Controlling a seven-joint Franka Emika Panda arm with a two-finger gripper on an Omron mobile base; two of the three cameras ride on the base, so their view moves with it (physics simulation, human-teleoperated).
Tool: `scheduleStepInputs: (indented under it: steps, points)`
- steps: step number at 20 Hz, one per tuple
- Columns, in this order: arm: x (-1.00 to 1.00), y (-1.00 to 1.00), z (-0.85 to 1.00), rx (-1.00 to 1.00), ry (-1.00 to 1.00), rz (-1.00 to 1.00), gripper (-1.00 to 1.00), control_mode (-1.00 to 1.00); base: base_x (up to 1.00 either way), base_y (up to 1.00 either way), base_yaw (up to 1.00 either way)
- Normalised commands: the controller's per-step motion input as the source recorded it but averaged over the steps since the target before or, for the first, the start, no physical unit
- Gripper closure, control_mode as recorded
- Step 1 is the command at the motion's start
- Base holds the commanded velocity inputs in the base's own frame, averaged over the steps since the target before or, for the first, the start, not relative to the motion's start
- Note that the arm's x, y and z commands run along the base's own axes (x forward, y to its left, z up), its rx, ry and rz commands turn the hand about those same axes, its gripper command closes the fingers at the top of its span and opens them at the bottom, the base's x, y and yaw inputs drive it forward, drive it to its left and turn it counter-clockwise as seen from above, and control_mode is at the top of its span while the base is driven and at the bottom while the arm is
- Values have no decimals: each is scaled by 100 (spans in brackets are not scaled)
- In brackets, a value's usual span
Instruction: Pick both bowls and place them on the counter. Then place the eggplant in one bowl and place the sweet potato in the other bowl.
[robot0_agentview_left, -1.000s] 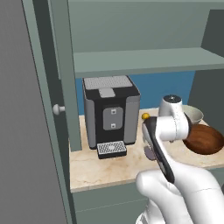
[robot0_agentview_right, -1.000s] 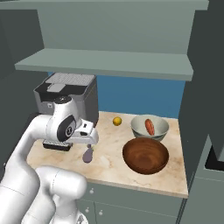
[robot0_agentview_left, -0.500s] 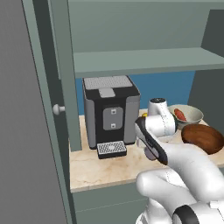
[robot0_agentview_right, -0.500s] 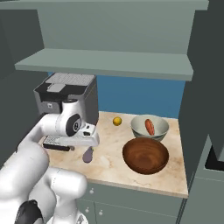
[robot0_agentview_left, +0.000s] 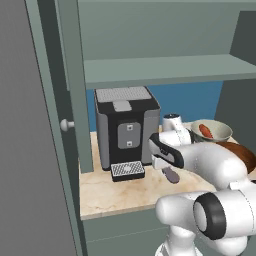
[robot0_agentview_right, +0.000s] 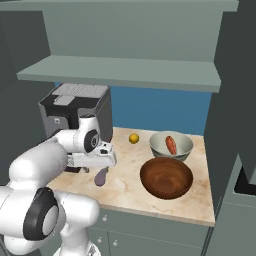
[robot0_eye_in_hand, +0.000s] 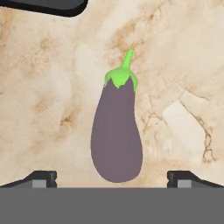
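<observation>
With both bowls down and the orange-red sweet potato (robot0_agentview_right: 171, 144) in the grey-beige ceramic bowl (robot0_agentview_right: 170, 151), the wide-open gripper (robot0_eye_in_hand: 112, 177) hovers over the dark purple eggplant (robot0_eye_in_hand: 116, 139) on the beige marble counter (robot0_agentview_right: 125, 185). Next, likely: descend, close across its body, carry to the reddish-brown wooden bowl (robot0_agentview_right: 166, 178).

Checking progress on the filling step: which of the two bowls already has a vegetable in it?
The grey-beige bowl by the back wall; the sweet potato lies inside. The dark wooden bowl in front holds nothing.
</observation>
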Motion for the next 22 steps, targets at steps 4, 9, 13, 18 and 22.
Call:
scheduleStepInputs:
  steps: [4,9,13,18,22]
  points:
    - [9,-6,-33,3,0,6,-100,-100,0,0,0]
    - [-1,-2,-31,5,0,4,-100,-100,0,0,0]
    - [0,0,-31,8,0,2,-100,-100,0,0,0]
    - [0,1,-30,4,0,0,100,-100,0,0,0]
    - [-2,1,-21,0,-2,0,100,-100,0,0,0]
